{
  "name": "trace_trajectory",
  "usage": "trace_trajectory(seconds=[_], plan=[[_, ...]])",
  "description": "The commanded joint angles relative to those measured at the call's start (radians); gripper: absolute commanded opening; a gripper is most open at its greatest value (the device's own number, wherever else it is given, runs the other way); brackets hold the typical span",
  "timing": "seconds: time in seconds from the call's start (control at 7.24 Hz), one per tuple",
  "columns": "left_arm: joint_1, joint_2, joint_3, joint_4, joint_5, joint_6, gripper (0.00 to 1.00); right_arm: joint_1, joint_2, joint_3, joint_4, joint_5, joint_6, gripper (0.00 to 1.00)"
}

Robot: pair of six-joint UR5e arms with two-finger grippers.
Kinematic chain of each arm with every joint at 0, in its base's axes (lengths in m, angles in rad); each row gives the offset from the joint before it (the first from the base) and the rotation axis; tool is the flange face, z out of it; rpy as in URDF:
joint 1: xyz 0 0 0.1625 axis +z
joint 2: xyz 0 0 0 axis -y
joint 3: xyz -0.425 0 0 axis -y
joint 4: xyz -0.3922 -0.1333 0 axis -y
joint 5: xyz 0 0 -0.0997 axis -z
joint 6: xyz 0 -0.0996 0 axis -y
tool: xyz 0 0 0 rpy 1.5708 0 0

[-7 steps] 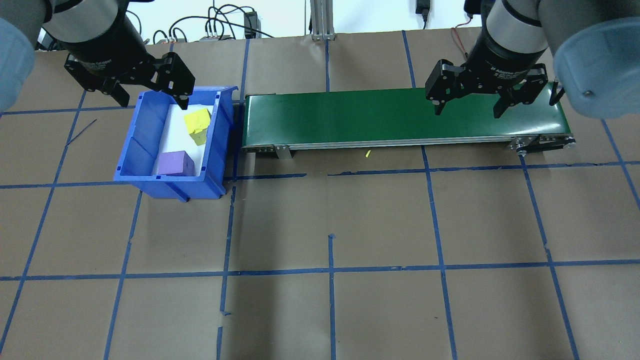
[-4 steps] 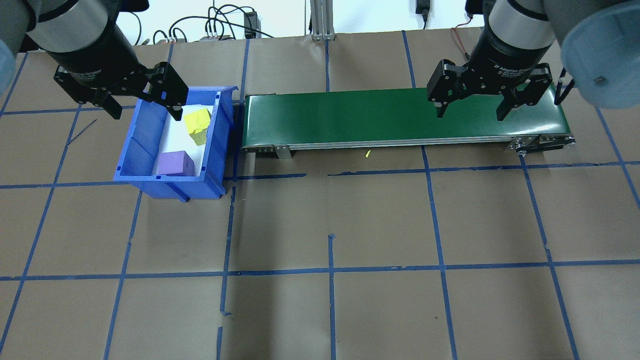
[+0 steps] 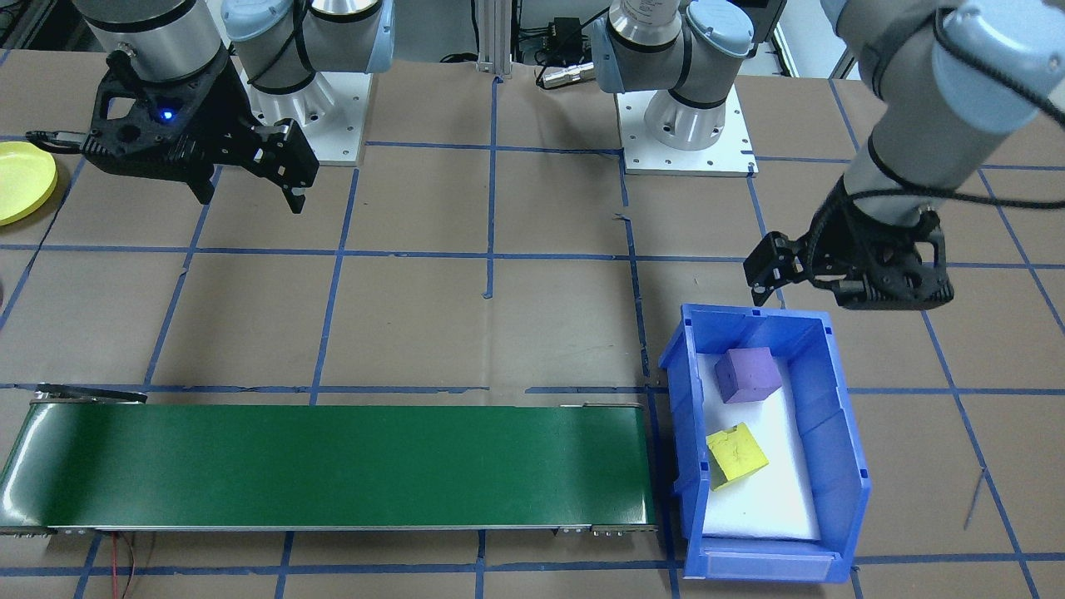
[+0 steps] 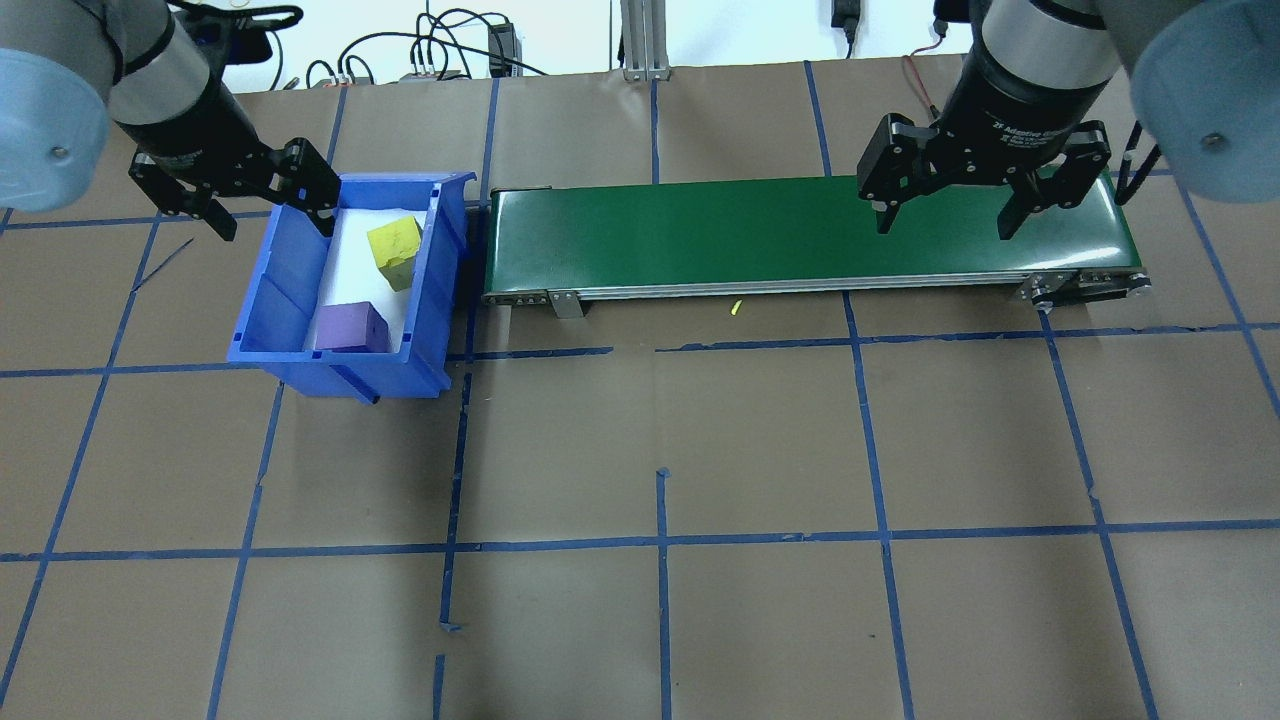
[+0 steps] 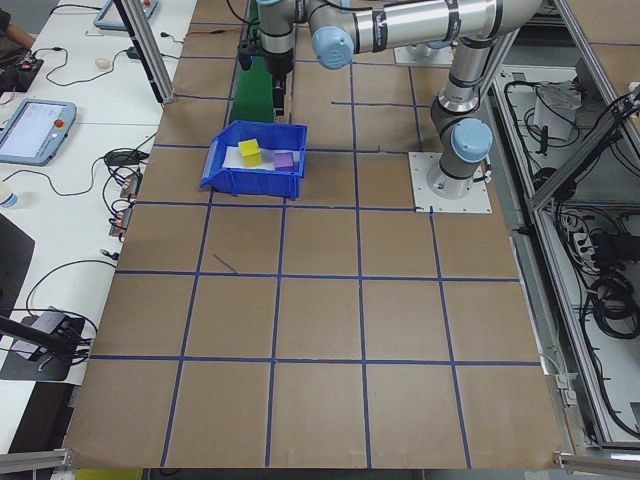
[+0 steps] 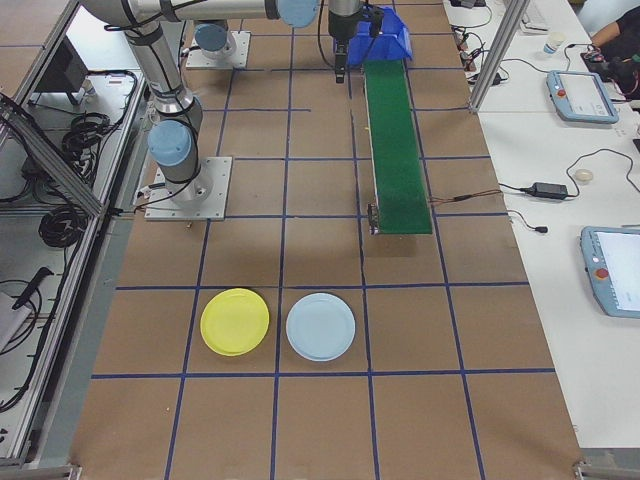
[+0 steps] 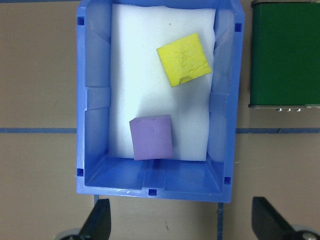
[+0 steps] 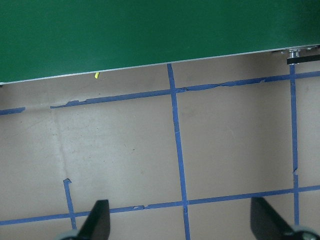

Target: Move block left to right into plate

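Observation:
Two blocks lie on white foam in a blue bin (image 4: 262,300): a yellow block (image 4: 394,240) (image 7: 183,59) and a purple block (image 4: 350,326) (image 7: 151,137). My left gripper (image 4: 272,215) (image 3: 849,291) hangs open and empty above the bin, touching neither block. My right gripper (image 4: 945,215) (image 3: 250,195) is open and empty above the bare table on my side of the green conveyor belt (image 4: 800,235). The yellow plate (image 6: 235,321) (image 3: 21,183) rests on the table well past the right end of the belt, on the robot's right.
A light blue plate (image 6: 320,326) sits beside the yellow one. The bin butts against the belt's left end. Brown paper with a blue tape grid covers the table. Cables run along the far edge.
My left gripper has dropped lower and shifted left over the bin's left side. The right gripper has barely moved. Both blocks stay put.

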State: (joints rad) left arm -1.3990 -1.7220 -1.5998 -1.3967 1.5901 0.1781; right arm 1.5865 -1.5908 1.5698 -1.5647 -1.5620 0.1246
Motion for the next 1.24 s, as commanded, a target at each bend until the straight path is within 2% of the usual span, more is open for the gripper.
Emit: trace_trajectory(seconds=[0.0,0.14,0.55,0.83,0.97,1.1], plan=[[0.012,-0.076,-0.07,0.117,-0.001,0.031,1.0,0.0,-0.003,0.004,0.0,0.0,0.001,1.0],[0.017,-0.08,-0.097,0.133,0.001,0.031,1.0,-0.002,-0.005,0.004,0.0,-0.001,0.003,1.0],[0.029,-0.175,-0.112,0.224,-0.001,0.023,1.0,-0.002,-0.005,0.006,0.002,-0.001,-0.002,1.0],[0.029,-0.198,-0.201,0.308,-0.001,0.024,0.98,0.0,-0.005,0.006,0.002,-0.001,0.0,1.0],[0.029,-0.199,-0.21,0.315,-0.001,0.027,0.98,0.0,-0.005,0.006,0.002,-0.001,0.0,1.0],[0.029,-0.197,-0.222,0.315,0.004,0.035,0.72,0.0,-0.005,0.006,0.002,-0.001,-0.002,1.0]])
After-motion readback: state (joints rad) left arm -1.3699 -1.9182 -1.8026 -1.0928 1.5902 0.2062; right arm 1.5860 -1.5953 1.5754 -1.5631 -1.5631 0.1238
